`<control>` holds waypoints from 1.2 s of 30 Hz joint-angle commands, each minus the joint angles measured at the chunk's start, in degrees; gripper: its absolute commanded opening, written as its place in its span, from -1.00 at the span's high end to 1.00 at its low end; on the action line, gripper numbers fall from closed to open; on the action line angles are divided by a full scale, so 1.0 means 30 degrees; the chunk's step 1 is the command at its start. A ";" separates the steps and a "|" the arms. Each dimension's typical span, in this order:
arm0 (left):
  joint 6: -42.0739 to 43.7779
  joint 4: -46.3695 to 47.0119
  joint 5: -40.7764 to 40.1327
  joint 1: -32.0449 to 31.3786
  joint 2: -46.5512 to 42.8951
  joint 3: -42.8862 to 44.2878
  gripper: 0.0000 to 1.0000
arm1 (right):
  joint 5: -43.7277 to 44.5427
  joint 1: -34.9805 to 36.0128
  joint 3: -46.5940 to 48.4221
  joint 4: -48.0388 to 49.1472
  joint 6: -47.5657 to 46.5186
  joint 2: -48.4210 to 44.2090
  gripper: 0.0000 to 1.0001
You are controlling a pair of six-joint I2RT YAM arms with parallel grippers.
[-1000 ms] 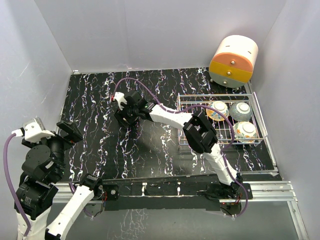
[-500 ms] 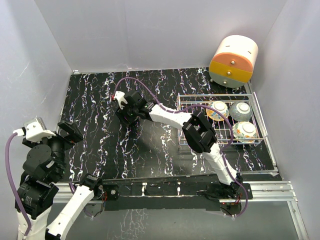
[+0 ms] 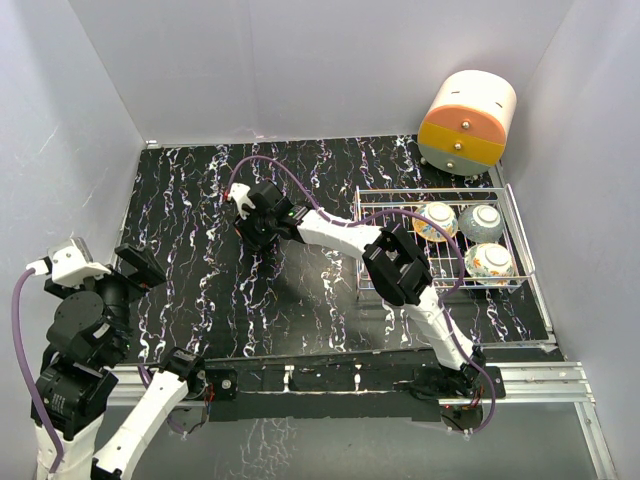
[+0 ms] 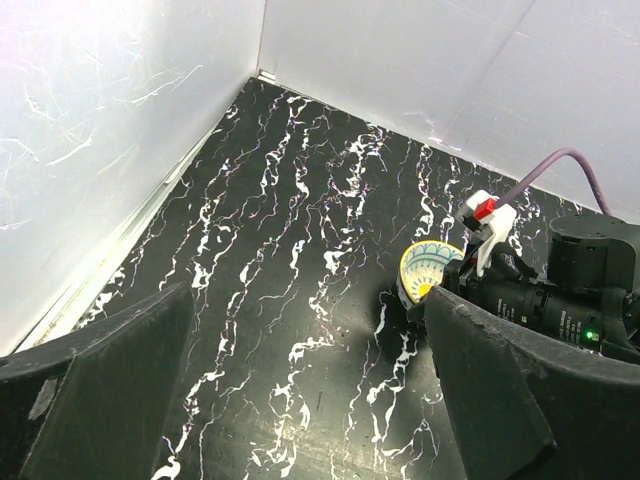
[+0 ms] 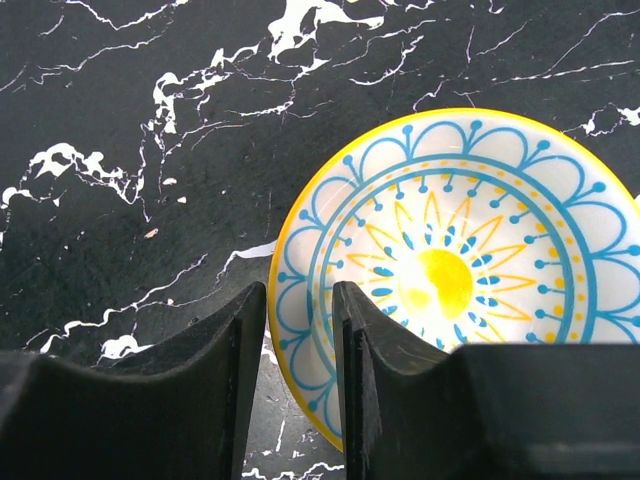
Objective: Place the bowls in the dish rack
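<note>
A bowl point(image 5: 450, 280) with a yellow rim and a blue and yellow floral inside is at the middle-left of the black marble table. My right gripper point(image 5: 300, 300) is closing on its rim, one finger point(image 5: 380, 350) inside and the other outside. In the top view the right gripper point(image 3: 258, 215) hides this bowl. The left wrist view shows the bowl point(image 4: 428, 268) tilted at the gripper. The silver wire dish rack point(image 3: 400, 270) at the right holds three bowls: one floral point(image 3: 435, 220), one grey point(image 3: 482, 220), one floral point(image 3: 490, 262). My left gripper point(image 3: 140, 265) is open and empty at the near left.
A round cream, orange and yellow drawer unit point(image 3: 467, 122) stands at the far right corner behind the rack. White walls enclose the table on the left, back and right. The right arm's purple cable point(image 3: 290, 175) loops over the table's middle.
My right gripper has shifted slightly while closing on the bowl. My left arm has settled a little lower.
</note>
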 commanded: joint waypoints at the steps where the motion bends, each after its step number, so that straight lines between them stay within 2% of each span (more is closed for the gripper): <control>1: 0.0312 -0.0195 -0.0536 -0.0085 -0.0190 -0.0059 -0.94 | -0.0451 -0.0084 0.0621 0.1293 0.0241 -0.0989 0.32; 11: 0.0287 -0.0302 -0.0620 -0.0106 -0.0314 -0.0030 -0.94 | -0.1136 -0.0520 -0.0328 0.2231 0.1093 -0.2020 0.44; 16: 0.0258 -0.0258 -0.0548 -0.0107 -0.0283 -0.0059 -0.94 | -0.1377 -0.0815 -0.0838 0.2649 0.1417 -0.2435 0.70; 24: 0.0208 -0.0259 -0.0534 -0.0106 -0.0252 -0.0176 -0.94 | -0.1498 -0.0977 -0.1885 0.3404 0.1698 -0.3159 0.82; 36: 0.0126 -0.0201 -0.0470 -0.0106 -0.0193 -0.0335 -0.94 | -0.2838 -0.0818 -0.2854 0.3792 0.2214 -0.3609 0.84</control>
